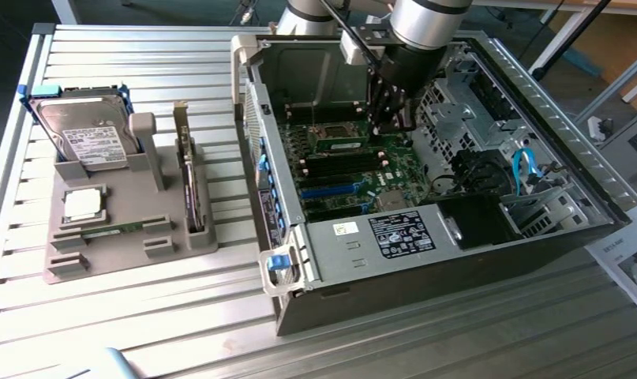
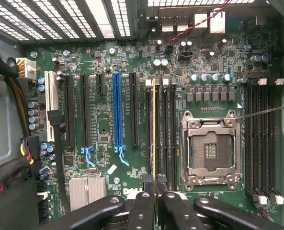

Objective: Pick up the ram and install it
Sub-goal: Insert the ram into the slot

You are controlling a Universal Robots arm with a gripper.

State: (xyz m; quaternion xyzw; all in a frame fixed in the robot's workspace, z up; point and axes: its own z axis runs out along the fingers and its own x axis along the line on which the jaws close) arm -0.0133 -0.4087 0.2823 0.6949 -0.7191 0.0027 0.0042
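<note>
a slatted metal desk (image 1: pixel 139 332) carries everything. on it lies an open computer case (image 1: pixel 402 292), side panel off, and the case surrounds the empty processor socket (image 2: pixel 210 151). the robot arm (image 1: pixel 429 24) reaches down into the case from above the socket. the green motherboard (image 2: pixel 103 120) bears the socket, with a blue expansion slot (image 2: pixel 117 110) farther from the socket than the black memory slots. a grey parts tray (image 1: pixel 107 253) sits on the desk outside the case, well apart from the socket, toward the exterior view's left. the tray holds a silver hard drive (image 1: pixel 87 134) with a white label and a square silver processor chip (image 1: pixel 84 204). the end effector (image 2: pixel 154 184) hangs just beside the socket, over the memory slots. its dark fingers (image 2: pixel 141 211) are drawn narrow and pinch the ram (image 2: pixel 154 129). the ram stands on edge, seen as a thin yellow-green line, parallel to the socket's side and in line with the memory slots near it. whether it is seated in a slot or just above one cannot be told.
</note>
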